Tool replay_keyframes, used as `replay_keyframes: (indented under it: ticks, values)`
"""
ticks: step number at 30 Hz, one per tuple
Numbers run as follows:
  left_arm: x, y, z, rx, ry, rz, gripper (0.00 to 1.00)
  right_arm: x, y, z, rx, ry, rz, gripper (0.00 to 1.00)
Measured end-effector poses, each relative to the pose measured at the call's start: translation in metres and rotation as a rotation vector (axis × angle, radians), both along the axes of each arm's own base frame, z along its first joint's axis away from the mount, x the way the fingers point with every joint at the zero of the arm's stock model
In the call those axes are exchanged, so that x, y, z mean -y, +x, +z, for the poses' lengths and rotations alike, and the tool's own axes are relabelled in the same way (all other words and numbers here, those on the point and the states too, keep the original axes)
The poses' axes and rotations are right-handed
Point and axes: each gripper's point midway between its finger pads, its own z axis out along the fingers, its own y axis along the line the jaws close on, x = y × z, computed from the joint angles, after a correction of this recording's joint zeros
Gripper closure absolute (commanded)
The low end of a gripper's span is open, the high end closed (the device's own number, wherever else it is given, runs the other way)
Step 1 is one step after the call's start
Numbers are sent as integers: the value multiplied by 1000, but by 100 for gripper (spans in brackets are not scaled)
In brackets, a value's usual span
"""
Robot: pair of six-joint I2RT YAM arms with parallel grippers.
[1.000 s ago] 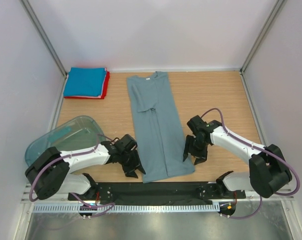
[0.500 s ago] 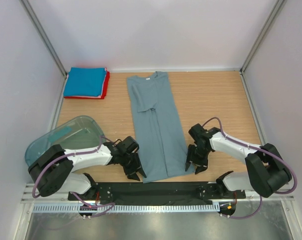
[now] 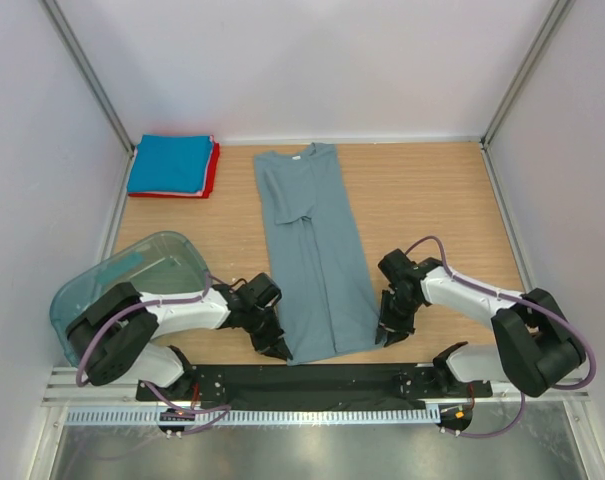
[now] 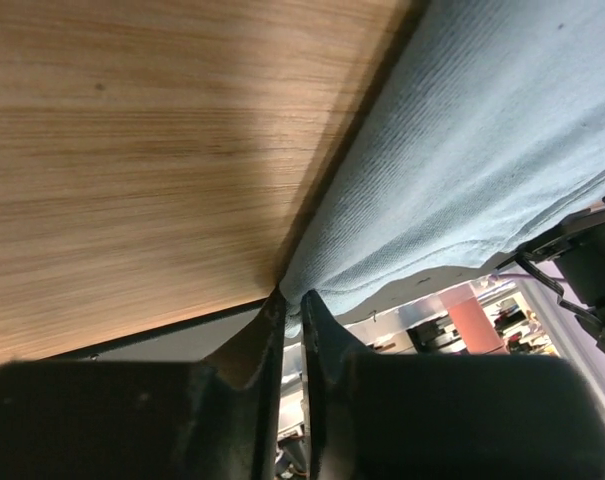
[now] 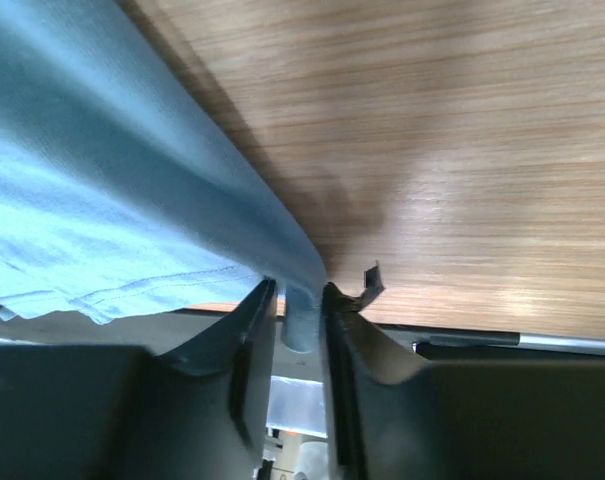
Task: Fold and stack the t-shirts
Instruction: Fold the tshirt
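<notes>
A dusty grey-blue t-shirt [image 3: 312, 240], folded into a long strip, lies flat down the middle of the wooden table, neck at the far end. My left gripper [image 3: 279, 345] is at its near left corner. In the left wrist view the gripper [image 4: 292, 305] is shut on the hem corner of the shirt [image 4: 482, 150]. My right gripper [image 3: 390, 335] is at the near right corner. In the right wrist view the gripper [image 5: 300, 300] pinches a fold of the shirt's [image 5: 102, 180] edge. At the far left, a bright blue folded t-shirt [image 3: 170, 163] rests on a red one [image 3: 214, 170].
A translucent teal plastic tub [image 3: 132, 275] lies by the left wall, beside my left arm. White walls close in the table on three sides. A black rail [image 3: 312, 385] runs along the near edge just in front of the shirt's hem.
Both grippers have slid in to the shirt's near corners and narrowed from open to pinching the hem. The shirt itself has not shifted.
</notes>
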Motion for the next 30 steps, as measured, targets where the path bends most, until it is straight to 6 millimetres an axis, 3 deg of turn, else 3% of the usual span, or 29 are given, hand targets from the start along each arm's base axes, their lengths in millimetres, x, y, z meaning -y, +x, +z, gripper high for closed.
replay_keyframes:
  ticks: [2,4,7,15,22,30]
  values:
    - [0,0,0,-2,2,5,99,0,1,2,11,5,2,84]
    - [0,0,0,-3,1,6,99,-1,2,3,21,9,1,94]
    - [0,1,1,0,5,9,99,-1,2,7,32,14,-5,99]
    - [0,2,16,-1,0,45,99,-6,-2,25,93,49,-33,99]
    - [7,7,25,-8,-12,51,100,-4,-4,30,104,20,-42,99]
    - [9,29,23,-25,1,52,100,-10,32,42,99,-89,8,99]
